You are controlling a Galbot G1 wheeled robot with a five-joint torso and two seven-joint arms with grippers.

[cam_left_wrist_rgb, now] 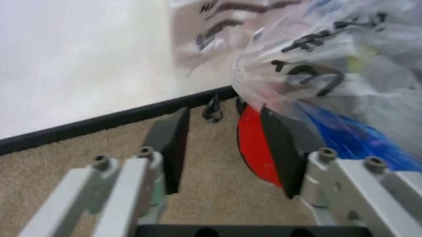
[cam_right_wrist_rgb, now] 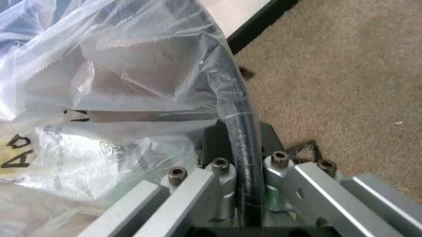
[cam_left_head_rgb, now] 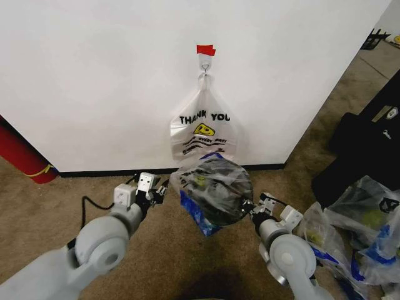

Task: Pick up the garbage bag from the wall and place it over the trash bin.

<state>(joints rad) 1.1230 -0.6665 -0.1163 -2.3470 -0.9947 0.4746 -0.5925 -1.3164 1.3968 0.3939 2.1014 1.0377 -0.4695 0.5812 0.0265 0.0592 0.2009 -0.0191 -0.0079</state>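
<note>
The garbage bag [cam_left_head_rgb: 201, 187], translucent with blue patches, is draped over the trash bin [cam_left_head_rgb: 220, 199], which stands in front of the wall [cam_left_head_rgb: 94, 75]. My right gripper [cam_left_head_rgb: 250, 207] is at the bin's right side. In the right wrist view my right gripper [cam_right_wrist_rgb: 238, 137] is shut on the black rim [cam_right_wrist_rgb: 242, 123], with the bag's film [cam_right_wrist_rgb: 132, 89] pinched over it. My left gripper [cam_left_head_rgb: 160, 188] is at the bin's left side. The left wrist view has my left gripper [cam_left_wrist_rgb: 228, 148] open, the bin's red base [cam_left_wrist_rgb: 254, 148] just beyond its fingers and the garbage bag [cam_left_wrist_rgb: 343, 54] beside it.
A whiter "THANK YOU" bag [cam_left_head_rgb: 203, 131] hangs from the hook [cam_left_head_rgb: 204, 62] under a red tape strip [cam_left_head_rgb: 205, 49]. A red cylinder [cam_left_head_rgb: 19, 156] leans at the left. Bulging clear bags [cam_left_head_rgb: 365, 231] and a black object [cam_left_head_rgb: 369, 144] crowd the right. Brown carpet [cam_left_head_rgb: 156, 250] lies between my arms.
</note>
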